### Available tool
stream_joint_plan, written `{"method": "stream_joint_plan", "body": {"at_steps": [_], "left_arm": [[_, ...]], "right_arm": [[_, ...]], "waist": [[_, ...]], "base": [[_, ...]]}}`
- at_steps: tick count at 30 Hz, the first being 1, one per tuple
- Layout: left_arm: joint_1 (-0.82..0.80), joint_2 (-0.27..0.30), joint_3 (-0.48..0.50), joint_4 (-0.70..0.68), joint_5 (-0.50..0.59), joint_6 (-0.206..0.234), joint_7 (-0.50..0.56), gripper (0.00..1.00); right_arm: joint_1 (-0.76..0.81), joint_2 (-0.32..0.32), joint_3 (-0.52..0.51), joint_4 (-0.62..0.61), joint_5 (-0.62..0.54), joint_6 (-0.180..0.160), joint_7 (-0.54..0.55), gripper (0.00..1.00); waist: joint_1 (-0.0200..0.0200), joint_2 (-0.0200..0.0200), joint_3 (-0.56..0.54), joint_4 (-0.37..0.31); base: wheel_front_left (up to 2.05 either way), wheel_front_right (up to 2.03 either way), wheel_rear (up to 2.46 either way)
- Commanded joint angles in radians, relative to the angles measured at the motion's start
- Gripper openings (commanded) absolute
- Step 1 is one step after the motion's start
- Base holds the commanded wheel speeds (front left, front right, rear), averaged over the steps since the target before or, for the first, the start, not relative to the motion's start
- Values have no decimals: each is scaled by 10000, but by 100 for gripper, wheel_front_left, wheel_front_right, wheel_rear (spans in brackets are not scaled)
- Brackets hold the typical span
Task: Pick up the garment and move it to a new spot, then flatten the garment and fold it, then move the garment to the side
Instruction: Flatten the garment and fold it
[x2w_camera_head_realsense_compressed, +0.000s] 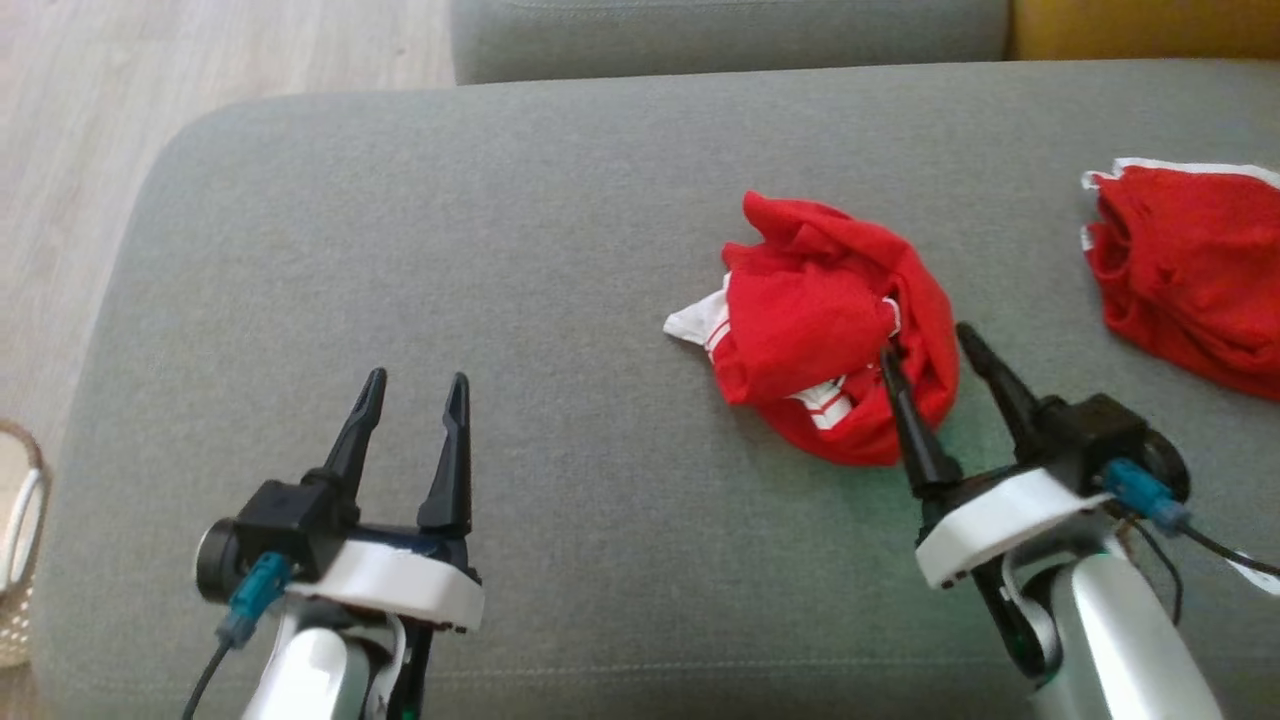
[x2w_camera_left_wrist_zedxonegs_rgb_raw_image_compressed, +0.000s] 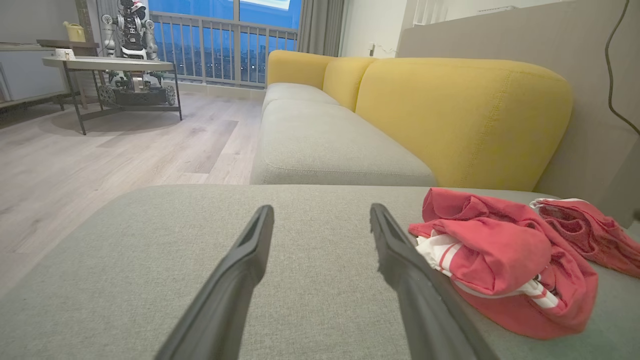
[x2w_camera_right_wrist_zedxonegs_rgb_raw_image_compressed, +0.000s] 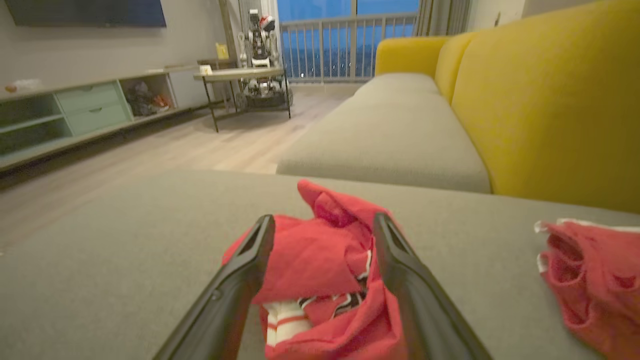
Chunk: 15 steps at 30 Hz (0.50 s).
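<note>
A crumpled red garment (x2w_camera_head_realsense_compressed: 825, 325) with white striped trim lies bunched on the grey cushion (x2w_camera_head_realsense_compressed: 480, 260), right of centre. My right gripper (x2w_camera_head_realsense_compressed: 930, 350) is open, its fingertips over the bundle's near right edge; the right wrist view has the red garment (x2w_camera_right_wrist_zedxonegs_rgb_raw_image_compressed: 320, 260) between and beyond the two fingers. My left gripper (x2w_camera_head_realsense_compressed: 415, 385) hovers open above bare cushion at the lower left, well away from the cloth. From the left wrist, the garment (x2w_camera_left_wrist_zedxonegs_rgb_raw_image_compressed: 500, 260) lies just right of the right-hand finger (x2w_camera_left_wrist_zedxonegs_rgb_raw_image_compressed: 400, 260).
A second red garment (x2w_camera_head_realsense_compressed: 1190, 270) with white edging lies at the cushion's right edge. Wooden floor (x2w_camera_head_realsense_compressed: 90, 120) drops off to the left, with a wicker basket (x2w_camera_head_realsense_compressed: 18, 560) there. A yellow sofa back (x2w_camera_left_wrist_zedxonegs_rgb_raw_image_compressed: 465, 115) and a further grey seat (x2w_camera_left_wrist_zedxonegs_rgb_raw_image_compressed: 325, 145) stand beyond.
</note>
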Motion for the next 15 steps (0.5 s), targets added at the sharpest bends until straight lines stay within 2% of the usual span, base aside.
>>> {"method": "stream_joint_plan", "body": {"at_steps": [1,7,15], "left_arm": [[-510,-53,464,-269,115,-104,-121,100],[-453,-343,576,-110,103,-302,-121,100],[-593,-583,536,-8,175,-546,-122,100]], "right_arm": [[-612,18,285,-38,17,-4,153,100],[-1211,18,272,985,78,-4,465,100],[-2193,18,-476,2649,147,-4,518,100]], "waist": [[1,0,115,176],[1,0,369,545],[1,0,750,1069]], "base": [[0,0,0],[0,0,0],[0,0,0]]}}
